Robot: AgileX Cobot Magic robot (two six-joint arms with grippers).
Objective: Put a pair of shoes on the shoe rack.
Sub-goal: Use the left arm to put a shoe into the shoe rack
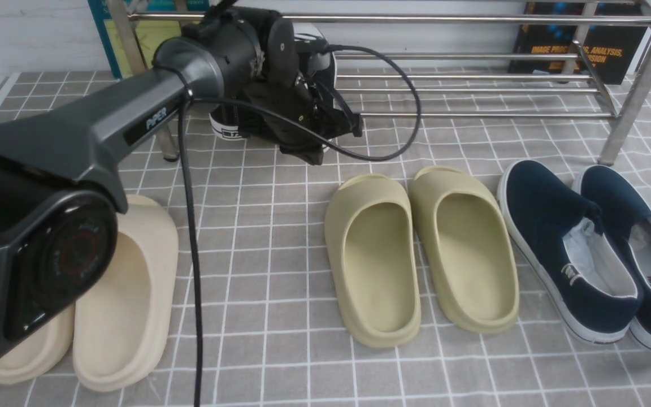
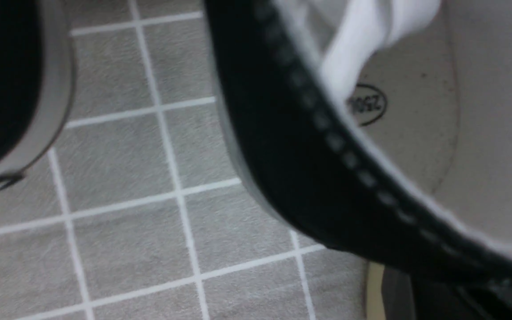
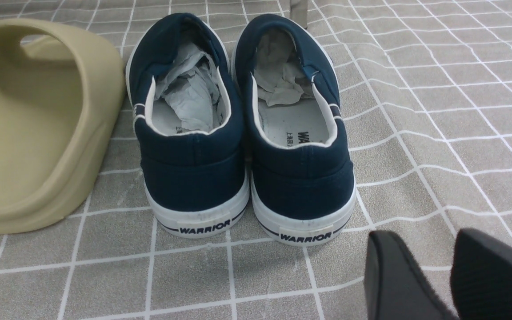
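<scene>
1. Black sneakers point(image 1: 225, 128): at the shoe rack's point(image 1: 472, 18) left end, beneath my left claw point(image 1: 311, 138); cloth point(image 2: 118, 160), not bars, shows under their heels, which overhang the lower shelf
2. Left claw: close against the nearer sneaker point(image 2: 282, 146); grip hidden, cannot tell
3. Right claw point(image 3: 422, 242): parted, empty, by the navy slip-ons point(image 3: 242, 133)
4. Outstanding: at most settling both sneakers on the bars

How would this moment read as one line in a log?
left tool at sneakers on rack, grip hidden, cannot tell | right tool open, empty, behind slip-ons
</scene>
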